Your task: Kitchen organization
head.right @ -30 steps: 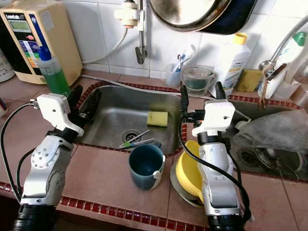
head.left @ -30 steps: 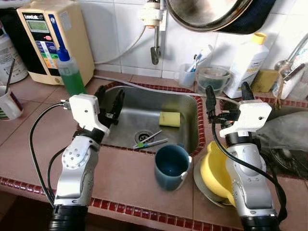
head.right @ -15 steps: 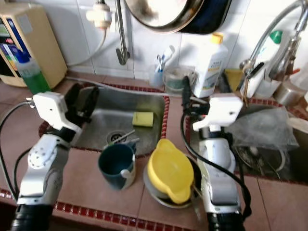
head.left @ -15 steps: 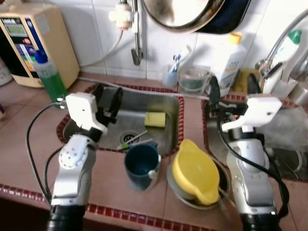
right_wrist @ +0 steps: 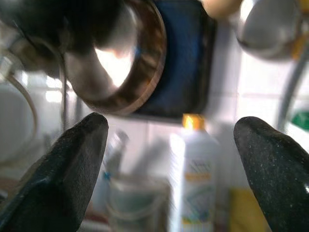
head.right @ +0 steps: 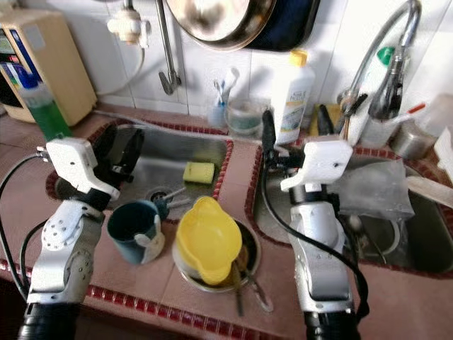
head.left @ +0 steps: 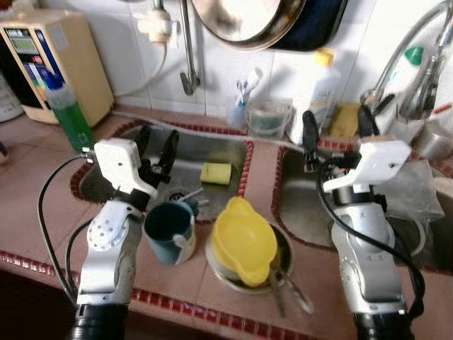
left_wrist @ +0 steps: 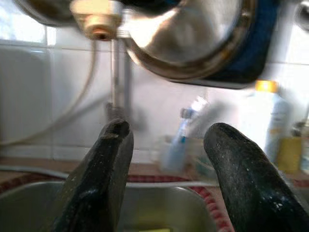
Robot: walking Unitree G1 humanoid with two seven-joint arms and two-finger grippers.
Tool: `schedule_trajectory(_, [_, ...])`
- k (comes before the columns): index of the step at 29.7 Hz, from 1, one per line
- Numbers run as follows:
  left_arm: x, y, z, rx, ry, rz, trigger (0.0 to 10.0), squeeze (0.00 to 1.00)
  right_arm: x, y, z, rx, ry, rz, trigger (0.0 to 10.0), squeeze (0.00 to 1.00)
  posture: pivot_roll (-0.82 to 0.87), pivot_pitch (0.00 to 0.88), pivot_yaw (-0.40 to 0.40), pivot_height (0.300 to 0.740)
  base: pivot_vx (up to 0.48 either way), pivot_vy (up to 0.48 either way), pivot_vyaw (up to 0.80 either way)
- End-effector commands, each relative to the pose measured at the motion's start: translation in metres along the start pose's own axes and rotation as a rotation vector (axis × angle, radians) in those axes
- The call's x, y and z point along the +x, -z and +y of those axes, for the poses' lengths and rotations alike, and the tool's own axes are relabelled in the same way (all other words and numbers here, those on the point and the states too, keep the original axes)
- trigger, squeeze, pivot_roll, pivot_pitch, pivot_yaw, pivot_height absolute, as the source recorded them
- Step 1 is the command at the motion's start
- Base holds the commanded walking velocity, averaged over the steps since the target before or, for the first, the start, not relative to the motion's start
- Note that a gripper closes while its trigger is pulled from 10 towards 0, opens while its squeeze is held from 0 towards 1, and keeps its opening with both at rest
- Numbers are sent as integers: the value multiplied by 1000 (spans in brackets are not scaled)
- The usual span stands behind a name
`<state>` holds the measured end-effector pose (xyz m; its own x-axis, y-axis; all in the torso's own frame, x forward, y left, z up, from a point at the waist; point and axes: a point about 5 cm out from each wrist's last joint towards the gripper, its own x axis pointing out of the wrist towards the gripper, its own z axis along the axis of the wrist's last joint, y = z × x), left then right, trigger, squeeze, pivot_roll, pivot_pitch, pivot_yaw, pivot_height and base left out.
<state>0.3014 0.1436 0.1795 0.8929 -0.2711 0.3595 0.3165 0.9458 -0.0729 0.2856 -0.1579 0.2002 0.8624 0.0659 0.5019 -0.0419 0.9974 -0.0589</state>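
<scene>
- At my far left, near ten o'clock on the tiled tabletop (head.left: 42,184), stands a green liquid soap bottle with a blue cap (head.left: 69,113), just in front of a beige water-filter unit (head.left: 53,53).
- My left gripper (head.left: 157,145) hangs released, fingers spread and empty, over the near-left rim of the small steel sink (head.left: 226,152), which holds a yellow sponge (head.left: 215,172).
- Just right of that arm, at about seven o'clock, a dark teal ceramic mug (head.left: 168,230) sits upright on the tabletop. I judge it stiff, fairly heavy and breakable; the rim or the pale handle looks the surest hold.
- Beside it, close to six o'clock, a yellow plastic jug (head.left: 244,241) lies in a round metal bowl (head.left: 284,249) with utensils. I'd expect it to be light and slick, best pinched by its wall.
- My right gripper (head.left: 338,127) hovers unclenched and empty over the right-hand sink basin (head.left: 301,212), pointing towards a white detergent bottle (head.left: 315,92) at one o'clock.
</scene>
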Motion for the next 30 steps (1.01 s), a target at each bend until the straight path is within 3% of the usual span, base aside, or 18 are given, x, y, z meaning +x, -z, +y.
schedule_trajectory(1, [-3, -3, 7, 24, -20, 1, 10000, 0, -1, 1, 1, 7, -9, 8, 10000, 0, -86, 0, 33, 740, 0, 0, 0])
schedule_trajectory(11, [-8, -2, 12, 34, -25, 22, 10000, 0, -10, 6, 1, -9, -20, 46, 10000, 0, -89, 0, 40, 740, 0, 0, 0])
schedule_trajectory(30, [-17, 1, 7, 20, -30, 48, 10000, 0, -18, 5, 2, -1, -25, 71, 10000, 0, -93, 5, 29, 740, -223, 0, 0])
